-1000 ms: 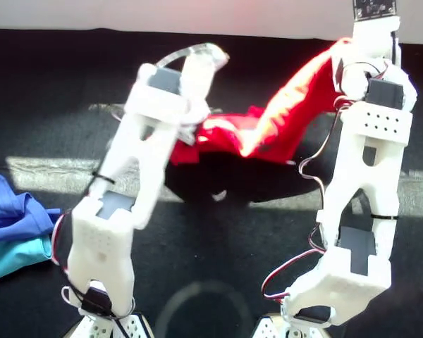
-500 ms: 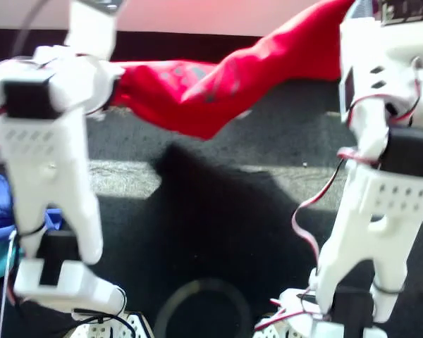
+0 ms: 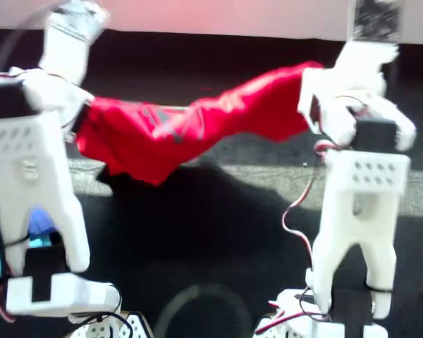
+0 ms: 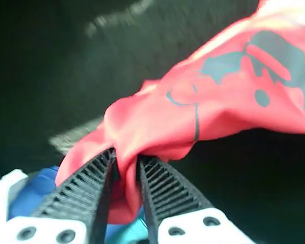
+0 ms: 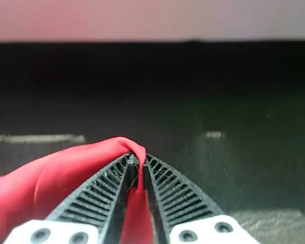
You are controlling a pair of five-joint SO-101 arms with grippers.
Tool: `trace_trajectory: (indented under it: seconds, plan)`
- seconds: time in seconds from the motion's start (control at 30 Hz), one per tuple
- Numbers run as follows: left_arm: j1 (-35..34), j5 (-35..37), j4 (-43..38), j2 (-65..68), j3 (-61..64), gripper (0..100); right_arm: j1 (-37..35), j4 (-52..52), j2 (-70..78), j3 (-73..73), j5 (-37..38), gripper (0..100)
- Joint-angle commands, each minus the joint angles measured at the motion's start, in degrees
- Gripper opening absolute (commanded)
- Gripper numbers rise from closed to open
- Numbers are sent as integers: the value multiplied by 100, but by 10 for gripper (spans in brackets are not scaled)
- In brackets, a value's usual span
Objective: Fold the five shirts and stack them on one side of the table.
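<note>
A red shirt (image 3: 197, 127) with a dark print hangs stretched in the air between my two arms, above the dark table. My left gripper (image 4: 124, 165) is shut on one bunched end of the red shirt (image 4: 203, 107); in the high view that end meets the left arm (image 3: 77, 116). My right gripper (image 5: 137, 165) is shut on the other end of the red shirt (image 5: 56, 180), at the right arm (image 3: 317, 91) in the high view. The shirt sags in the middle.
Blue and teal shirts (image 3: 35, 225) lie at the table's left edge, partly hidden behind the left arm; blue and teal shirts (image 4: 35, 193) also lie below the left gripper. A pale sunlit band (image 3: 268, 179) crosses the dark tabletop. A light wall (image 3: 211, 17) runs behind.
Both arms have lifted the red shirt off the table and pulled it apart sideways. Since half a second ago the shirt has dropped a little lower and its sag has shifted left.
</note>
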Motion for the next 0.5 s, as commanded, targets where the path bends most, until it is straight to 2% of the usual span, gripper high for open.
trace_trajectory:
  seconds: [0.0, 0.07, 0.23, 0.37, 0.47]
  plan:
    - [242, -26, -457, 470, 1138, 10, -13, -549, 233, 1015, -18, 6]
    - [295, 105, -985, 752, 1560, 10, -4, -1086, 391, 1543, -18, 6]
    - [303, 1134, -2576, 1147, 1771, 10, -4, -2440, 743, 2246, -18, 6]
    - [303, 1486, -3763, 1182, 1763, 10, -4, -3407, 1130, 2026, -18, 6]
    - [295, 1618, -4325, 1182, 1754, 10, -4, -3582, 1367, 1499, -18, 6]
